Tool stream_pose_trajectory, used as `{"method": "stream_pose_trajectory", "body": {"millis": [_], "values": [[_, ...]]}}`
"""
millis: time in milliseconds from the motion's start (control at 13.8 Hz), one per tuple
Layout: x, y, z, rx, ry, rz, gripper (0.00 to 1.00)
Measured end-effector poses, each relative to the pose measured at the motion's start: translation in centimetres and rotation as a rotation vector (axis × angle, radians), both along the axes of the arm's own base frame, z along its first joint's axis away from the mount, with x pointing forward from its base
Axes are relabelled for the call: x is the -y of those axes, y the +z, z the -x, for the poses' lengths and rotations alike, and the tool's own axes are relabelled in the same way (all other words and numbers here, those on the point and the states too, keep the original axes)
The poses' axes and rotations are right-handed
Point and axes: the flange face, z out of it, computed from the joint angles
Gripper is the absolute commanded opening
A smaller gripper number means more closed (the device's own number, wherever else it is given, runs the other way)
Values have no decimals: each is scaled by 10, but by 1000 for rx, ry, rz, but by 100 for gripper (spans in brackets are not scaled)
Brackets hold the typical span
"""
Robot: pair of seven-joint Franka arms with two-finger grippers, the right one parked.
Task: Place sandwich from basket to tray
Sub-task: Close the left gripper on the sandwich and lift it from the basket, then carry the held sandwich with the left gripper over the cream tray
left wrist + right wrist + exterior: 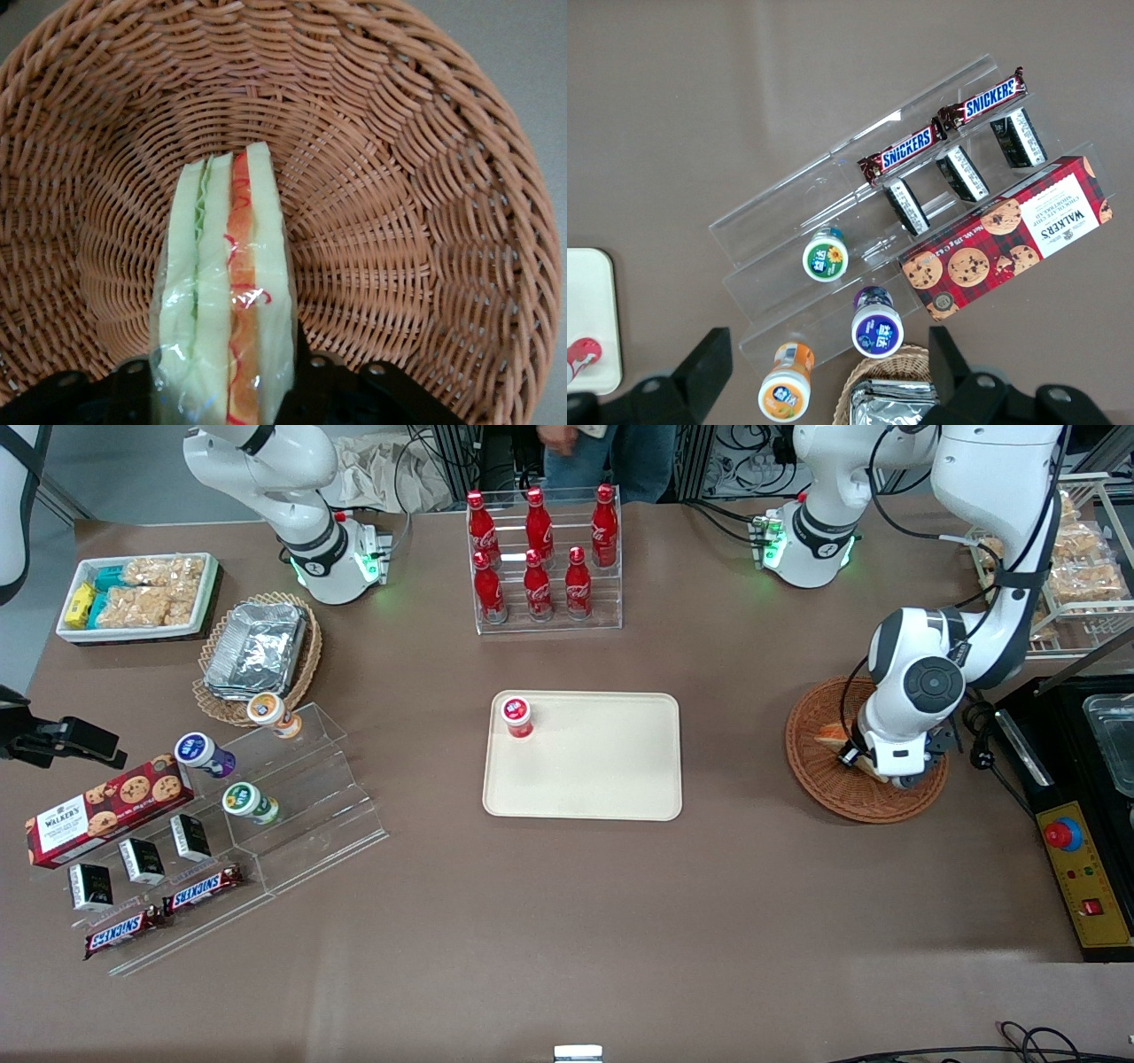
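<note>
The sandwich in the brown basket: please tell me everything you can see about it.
The sandwich is a wedge of white bread slices with a green layer and an orange-red layer between them, wrapped in clear film. It stands on edge in the round woven basket, layers facing up, resting on the wicker floor. The gripper is down in the basket, and the sandwich sits between its fingers. In the front view the arm hides most of it. It is not yet on the tray.

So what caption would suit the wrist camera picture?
Gripper down in the basket, fingers either side of the wrapped sandwich.
</note>
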Motion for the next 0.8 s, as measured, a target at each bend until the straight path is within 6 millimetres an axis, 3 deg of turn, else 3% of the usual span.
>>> {"method": "stream_pose_trajectory", "body": {"millis": [217, 434, 651, 795], "values": [[2, 21, -5, -10, -76, -8, 0], [6, 100, -13, -69, -251, -12, 0], [47, 183, -18, -50, -325, 25, 0], [87, 215, -17, -47, -408, 71, 0]]}}
